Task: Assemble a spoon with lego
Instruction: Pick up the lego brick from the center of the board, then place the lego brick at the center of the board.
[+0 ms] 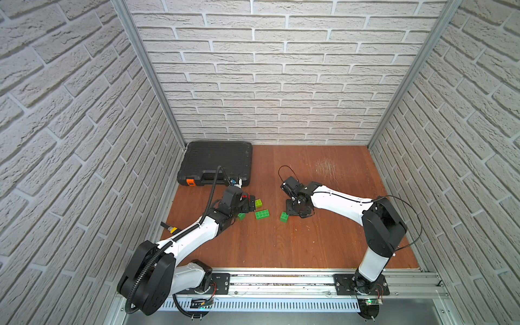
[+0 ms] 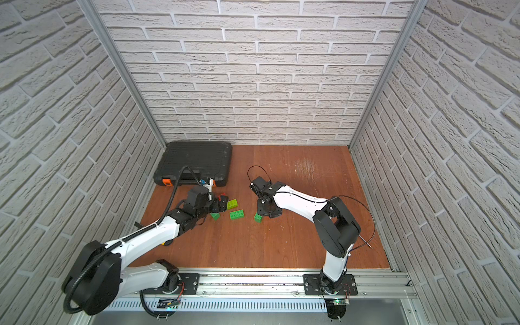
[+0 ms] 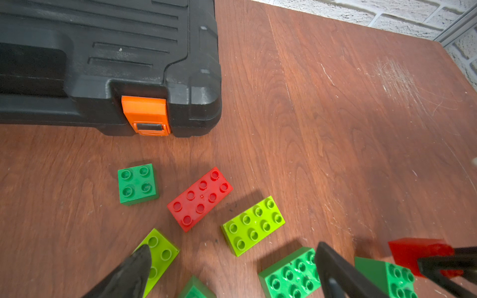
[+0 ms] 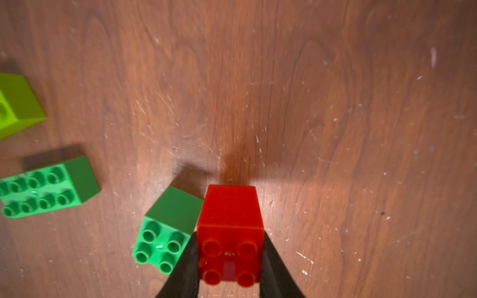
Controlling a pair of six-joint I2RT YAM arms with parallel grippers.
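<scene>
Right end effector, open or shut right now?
The right end effector is shut on the red square brick: the right wrist view shows both fingers against its opposite sides, no gap.

Cannot find the red square brick (image 4: 229, 219) in either top view: buried beneath the right gripper (image 1: 294, 212), along with its fingertips; soft and partly masked by dark fingers (image 3: 459, 260) in the left wrist view; only a red sliver of the long red brick (image 3: 200, 198) behind the left gripper (image 1: 251, 204), centre left in both top views; a half-covered green brick (image 1: 241, 216) under that forearm; too small to count studs; in the left wrist view, long lime brick (image 3: 165, 254) partly under a finger (image 3: 129, 273); long dark green brick (image 3: 290, 277), dark green square brick (image 3: 397, 278) and toolcase (image 3: 103, 64) cut by the frame edge; green corner (image 3: 195, 288) impossible to name; in the right wrist view, lime brick (image 4: 15, 105) cropped, length untold; studs of the long dark green brick smeared.
</scene>
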